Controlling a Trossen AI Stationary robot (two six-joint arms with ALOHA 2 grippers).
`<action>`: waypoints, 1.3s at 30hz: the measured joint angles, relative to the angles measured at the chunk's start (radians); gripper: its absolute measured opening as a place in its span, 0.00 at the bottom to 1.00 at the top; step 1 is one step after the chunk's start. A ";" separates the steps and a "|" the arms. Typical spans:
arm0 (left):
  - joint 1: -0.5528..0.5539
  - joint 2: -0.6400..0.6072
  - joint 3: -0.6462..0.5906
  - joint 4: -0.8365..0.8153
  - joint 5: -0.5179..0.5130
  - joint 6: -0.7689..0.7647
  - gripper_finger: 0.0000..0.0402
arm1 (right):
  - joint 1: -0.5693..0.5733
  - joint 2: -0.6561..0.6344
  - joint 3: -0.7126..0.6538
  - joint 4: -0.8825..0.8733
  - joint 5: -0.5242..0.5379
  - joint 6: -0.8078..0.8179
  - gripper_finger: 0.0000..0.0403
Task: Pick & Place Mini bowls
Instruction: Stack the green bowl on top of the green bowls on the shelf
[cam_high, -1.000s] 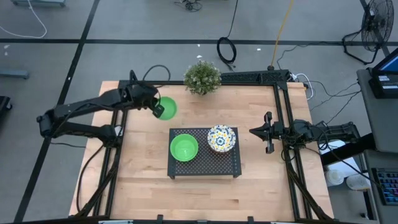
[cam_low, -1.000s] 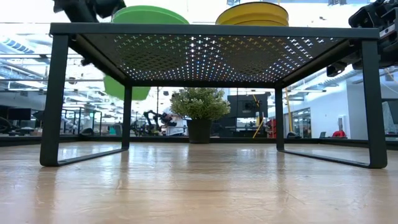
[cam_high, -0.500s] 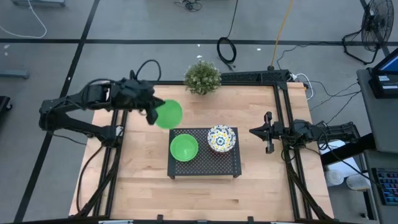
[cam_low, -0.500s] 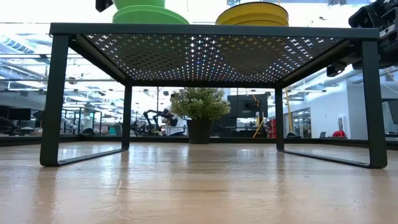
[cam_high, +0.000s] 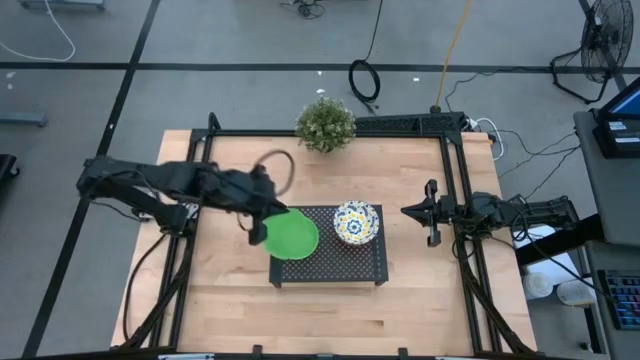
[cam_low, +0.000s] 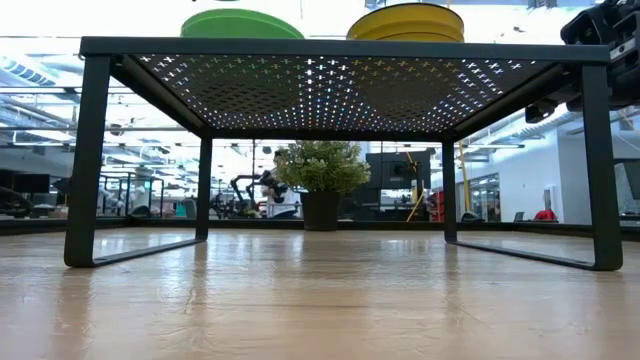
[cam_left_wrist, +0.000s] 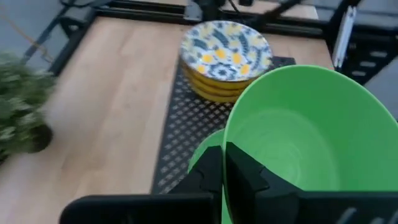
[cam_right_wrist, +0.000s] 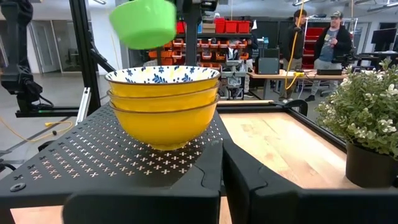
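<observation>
— Where is the green bowl being carried, and how is it held?

— The left gripper (cam_high: 257, 222) has its fingers clamped on the rim of a green mini bowl (cam_high: 290, 232), held in the air above the left side of the black perforated rack (cam_high: 345, 262). A second green bowl (cam_low: 242, 23) sits on the rack directly beneath it.

— What crowds that spot?

— A stack of floral bowls (cam_high: 356, 222) with yellow outsides stands on the rack just beside the green one, leaving a narrow gap between them. The rack's near strip of mesh is bare.

— And around the rack?

— Open wooden table (cam_high: 230, 300) on every side. The potted plant (cam_high: 325, 124) stands at the far edge, well apart. The right gripper (cam_high: 432, 213), fingers closed on nothing, waits off the rack's right side near the table's edge.
</observation>
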 joint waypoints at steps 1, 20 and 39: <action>-0.007 0.021 0.000 0.016 0.001 0.007 0.01 | 0.000 0.000 0.000 -0.002 0.000 0.000 0.00; 0.027 0.199 0.000 0.016 -0.001 0.014 0.01 | 0.000 0.000 0.000 -0.001 0.000 0.000 0.00; 0.029 0.141 0.000 -0.041 -0.001 -0.001 0.30 | 0.000 0.000 0.000 -0.001 0.000 0.000 0.00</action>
